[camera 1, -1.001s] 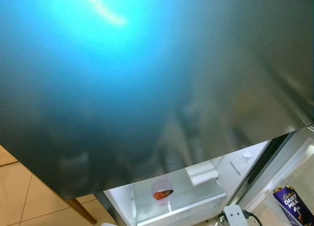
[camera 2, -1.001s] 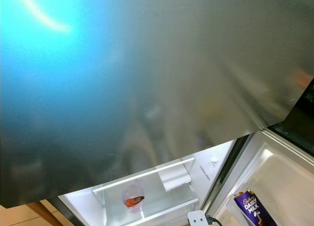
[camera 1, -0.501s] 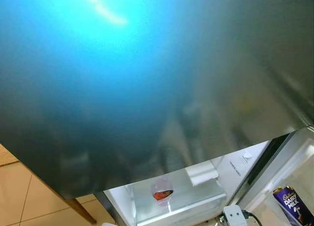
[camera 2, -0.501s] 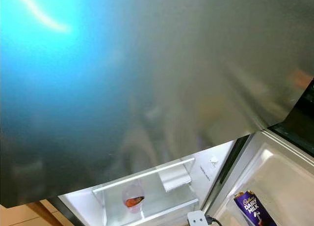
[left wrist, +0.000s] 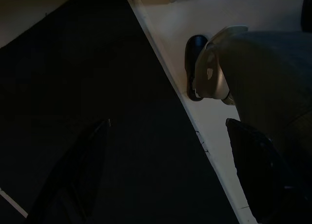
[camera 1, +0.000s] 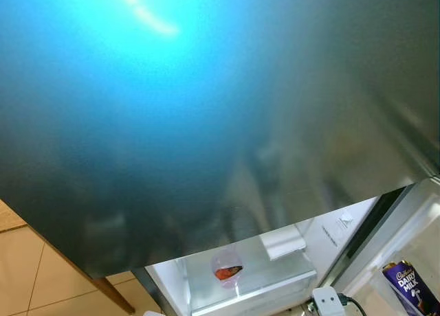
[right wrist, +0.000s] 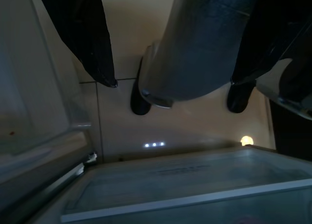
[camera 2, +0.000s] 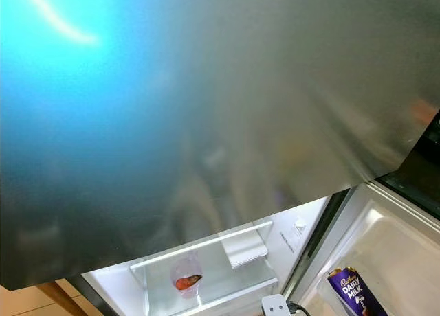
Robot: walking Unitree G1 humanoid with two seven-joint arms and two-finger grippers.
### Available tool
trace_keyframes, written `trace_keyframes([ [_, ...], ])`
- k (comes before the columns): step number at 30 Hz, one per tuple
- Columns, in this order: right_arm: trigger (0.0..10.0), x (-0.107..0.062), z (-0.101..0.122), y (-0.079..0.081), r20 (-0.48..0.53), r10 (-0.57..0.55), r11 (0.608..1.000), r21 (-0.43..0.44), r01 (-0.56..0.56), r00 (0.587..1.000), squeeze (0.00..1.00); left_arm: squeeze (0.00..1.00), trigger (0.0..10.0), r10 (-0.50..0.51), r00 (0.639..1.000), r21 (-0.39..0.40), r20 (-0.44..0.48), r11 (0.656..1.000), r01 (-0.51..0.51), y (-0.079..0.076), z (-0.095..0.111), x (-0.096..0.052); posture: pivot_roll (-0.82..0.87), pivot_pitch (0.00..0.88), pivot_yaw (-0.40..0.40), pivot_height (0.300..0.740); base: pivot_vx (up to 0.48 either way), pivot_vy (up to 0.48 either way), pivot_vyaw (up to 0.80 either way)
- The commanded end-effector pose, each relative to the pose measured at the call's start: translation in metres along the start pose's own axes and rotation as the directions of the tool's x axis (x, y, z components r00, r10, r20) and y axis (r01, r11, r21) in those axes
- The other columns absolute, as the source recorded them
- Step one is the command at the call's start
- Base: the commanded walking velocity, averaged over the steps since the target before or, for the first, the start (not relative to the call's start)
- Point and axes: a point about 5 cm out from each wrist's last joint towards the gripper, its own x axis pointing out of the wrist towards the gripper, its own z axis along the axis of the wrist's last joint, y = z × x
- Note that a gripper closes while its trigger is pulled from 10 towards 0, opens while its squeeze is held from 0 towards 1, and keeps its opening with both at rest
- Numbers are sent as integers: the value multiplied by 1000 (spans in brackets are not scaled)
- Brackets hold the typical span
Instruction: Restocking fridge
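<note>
Brushed steel, glazed with a cyan glare: the closed upper fridge door (camera 1: 206,123) takes up most of the head views, hiding whatever lies behind it; smeared reflections on it cannot be made out.

Fridge compartment (camera 2: 206,275), open, lit white, seen beneath the steel panel. Contents: one clear bag (camera 1: 227,268) holding something red-orange, too small to identify, sitting on the glass shelf; one white folded item (camera 1: 283,242) just behind and to the right of it, nature unclear.

Open door bin (camera 2: 392,254), at the right. Contents: one purple Cadbury Dairy Milk chocolate bar (camera 2: 354,292), its long axis tilted, upper end leaning to the left, lower end cut off by the frame edge.

White part of the robot's right arm with black cable, at the lower edge, partly cut off.

Tan tiled floor (camera 1: 27,275) and a wooden leg (camera 1: 113,295), lower left.

Left gripper (left wrist: 165,160): hanging low over dark flooring and a pale strip, jaws wide apart, nothing between them; very dim view.

Right gripper (right wrist: 170,73): jaws apart, empty, above pale tile and beside the clear shelf edge (right wrist: 185,199); the robot's silver leg and black feet show between them.
</note>
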Motion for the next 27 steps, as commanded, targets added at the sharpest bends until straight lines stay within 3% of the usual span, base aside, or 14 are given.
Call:
trace_keyframes([
  [1,10000,-1,-8,6,-29,36,999,10,-35,999,0,0,10000,-22,1000,9,-7,1000,22,-7,-1,1,-12,11,7,740,0,0,0],
  [27,10000,-1,-11,5,-56,19,1000,18,-18,998,0,0,10000,-29,1000,26,-10,999,30,-10,-1,1,-12,9,8,740,0,0,0],
])
